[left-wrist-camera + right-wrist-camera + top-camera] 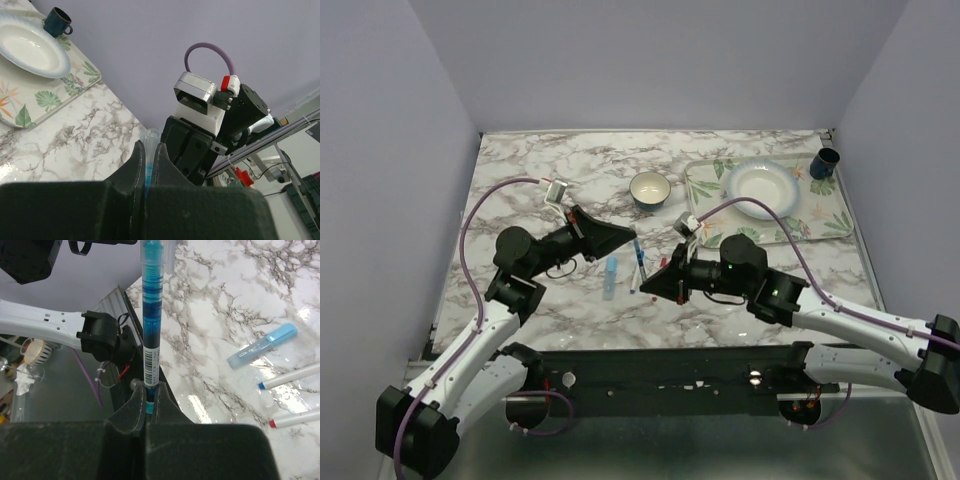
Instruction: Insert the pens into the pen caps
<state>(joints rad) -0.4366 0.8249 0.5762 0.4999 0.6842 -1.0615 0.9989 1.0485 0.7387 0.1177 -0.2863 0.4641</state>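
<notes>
The right gripper (149, 396), pinching the tail of a blue pen (151, 335) above the middle of the marble table (520, 170), aims the pen's long axis straight at the left gripper (149, 152) opposite, itself clamped on a translucent pen cap (151, 136) facing it.
</notes>
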